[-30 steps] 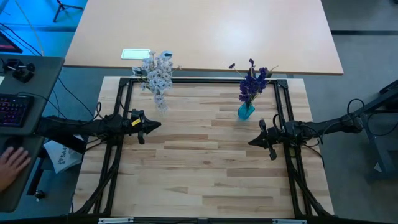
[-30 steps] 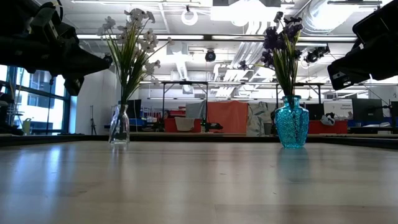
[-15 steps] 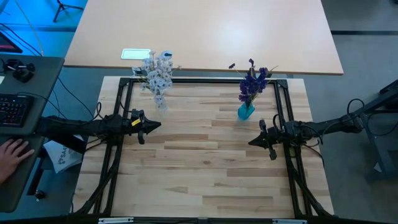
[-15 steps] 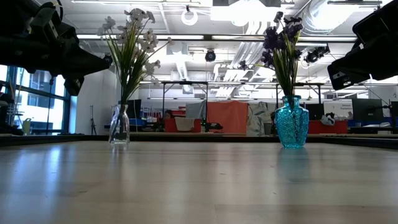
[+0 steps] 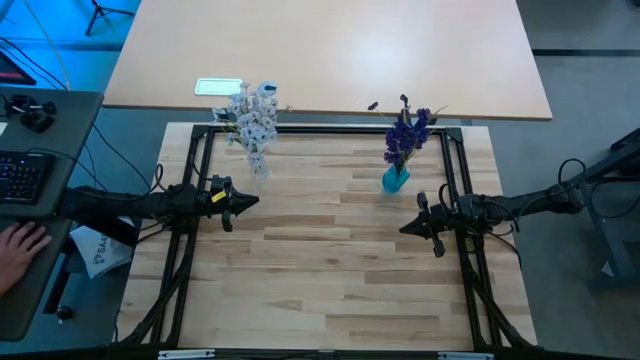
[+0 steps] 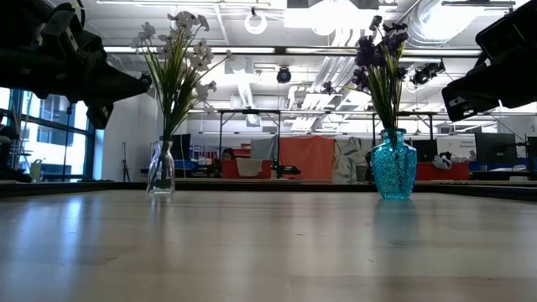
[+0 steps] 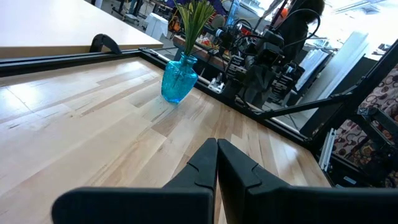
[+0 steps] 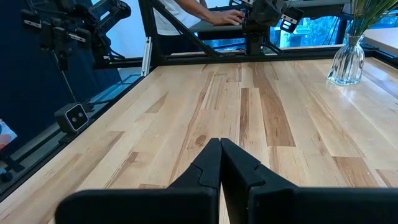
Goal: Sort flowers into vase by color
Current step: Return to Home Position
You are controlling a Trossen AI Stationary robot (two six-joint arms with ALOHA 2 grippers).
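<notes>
Your left gripper (image 5: pixel 252 203) and right gripper (image 5: pixel 404 229) hover, jaws pressed together. Whitish clustered flowers (image 5: pixel 252 120) fill the clear glass vase (image 6: pixel 160 172), dark purple flowers (image 5: pixel 405 133) the turquoise glass vase (image 5: pixel 395 180).

Purple flowers (image 5: pixel 405 132), teal vase (image 5: pixel 395 180), whitish flowers (image 5: pixel 252 120), clear vase (image 6: pixel 160 172), pale wood table (image 5: pixel 330 270)

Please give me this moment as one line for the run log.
left gripper: left side, jaws shut, empty | right gripper: right side, jaws shut, empty | white flowers: in clear vase | purple flowers: in blue vase
</notes>
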